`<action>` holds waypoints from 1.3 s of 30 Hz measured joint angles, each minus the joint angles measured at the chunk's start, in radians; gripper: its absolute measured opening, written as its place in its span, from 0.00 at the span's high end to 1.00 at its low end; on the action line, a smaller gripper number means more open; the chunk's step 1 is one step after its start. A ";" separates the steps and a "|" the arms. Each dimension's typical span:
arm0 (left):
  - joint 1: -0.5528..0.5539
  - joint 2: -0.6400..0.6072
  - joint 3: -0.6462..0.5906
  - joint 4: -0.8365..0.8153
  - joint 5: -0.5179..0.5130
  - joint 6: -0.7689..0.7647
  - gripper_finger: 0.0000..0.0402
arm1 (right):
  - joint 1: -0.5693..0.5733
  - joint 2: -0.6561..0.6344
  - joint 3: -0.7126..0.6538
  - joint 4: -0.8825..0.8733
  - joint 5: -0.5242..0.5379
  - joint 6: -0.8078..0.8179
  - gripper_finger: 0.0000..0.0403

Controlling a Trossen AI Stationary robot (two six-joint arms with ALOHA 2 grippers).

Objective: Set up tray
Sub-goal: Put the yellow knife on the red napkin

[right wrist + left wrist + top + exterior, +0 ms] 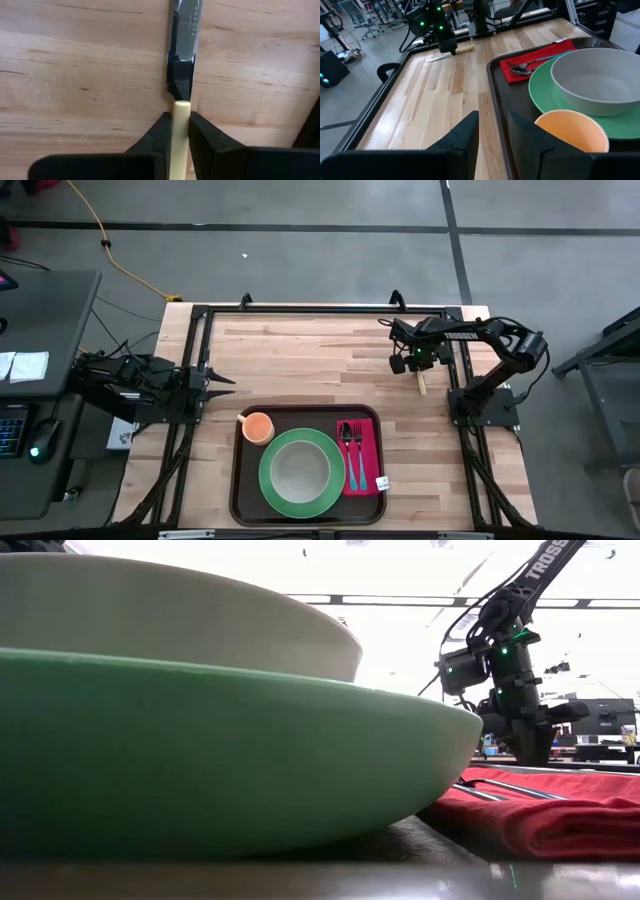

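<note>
A knife (pixel 182 35) with a steel blade and a cream handle lies flat on the wooden table at its far right. My right gripper (pixel 181 117) stands over it, pointing down, shut on the handle. The dark brown tray (pixel 236 480) sits at the table's near edge. It holds a green plate (pixel 325 485) with a grey bowl (pixel 297 470), an orange cup (pixel 258 427), and a red napkin (pixel 368 465) with a fork and a spoon. My left gripper (pixel 225 385) waits at the table's left edge, open, holding nothing. My right gripper pinches the knife's cream handle (pixel 181 107) between its two fingers (pixel 160 132), close to the dark collar where the blade begins. The fingers come from above, pointing down, one on each side of the handle. The knife lies flat on the table.
A black metal frame (pixel 200 340) runs around the tabletop, and its right rail passes close to the knife. Bare wood (pixel 300 360) stretches between the knife and the tray. In the left wrist view the cup (pixel 572 130) and bowl (pixel 600 80) stand just ahead of my left gripper.
</note>
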 joint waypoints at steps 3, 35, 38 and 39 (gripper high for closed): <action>0.000 0.000 0.000 0.000 0.000 0.000 0.66 | 0.000 0.000 0.000 -0.001 0.000 0.003 0.92; 0.000 0.000 0.000 0.000 -0.006 0.001 0.66 | 0.059 0.000 0.002 0.000 0.024 0.052 0.93; 0.000 0.000 0.000 0.000 -0.006 0.001 0.66 | 0.064 0.000 0.002 -0.001 0.022 0.055 0.93; 0.000 0.000 0.000 0.000 -0.006 0.001 0.66 | 0.066 -0.002 0.002 -0.002 0.020 0.055 0.94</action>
